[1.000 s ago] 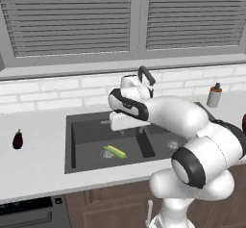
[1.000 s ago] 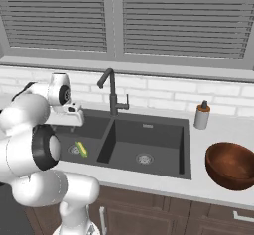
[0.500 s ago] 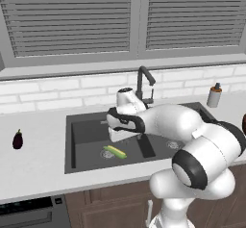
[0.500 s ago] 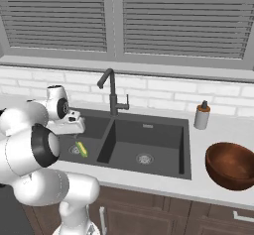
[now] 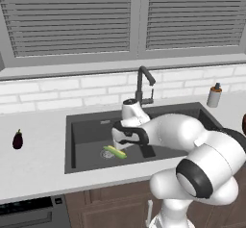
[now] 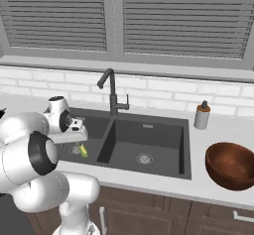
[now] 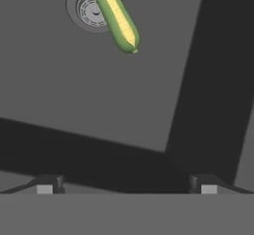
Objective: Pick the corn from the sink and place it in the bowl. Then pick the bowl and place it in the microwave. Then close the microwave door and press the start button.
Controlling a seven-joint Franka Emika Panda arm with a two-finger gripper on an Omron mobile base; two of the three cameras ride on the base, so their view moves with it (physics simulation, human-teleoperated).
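The corn (image 7: pixel 117 17), yellow with a green husk, lies on the floor of the left basin of the dark sink (image 5: pixel 86 126), partly over the round drain (image 7: pixel 88 8). It also shows in the base views, as corn (image 5: pixel 114 151) and corn (image 6: pixel 83 150). My gripper (image 5: pixel 120 144) hangs open just above the cob, pointing down into the basin. In the hand view the gripper (image 7: pixel 126 187) has nothing between its two tips and the cob lies ahead of them. The brown wooden bowl (image 6: pixel 233 164) stands on the counter to the right of the sink (image 6: pixel 149 130). The microwave and its door are out of view.
A tall black faucet (image 6: pixel 111 88) rises behind the divider between the basins. A soap bottle (image 6: pixel 201 116) stands at the back right of the sink. A purple eggplant (image 5: pixel 18 139) lies on the left counter. Window blinds run above the brick backsplash.
The hand has come down from above the sink rim into the left basin, closer to the corn. The jaws stay open and the corn has not moved.
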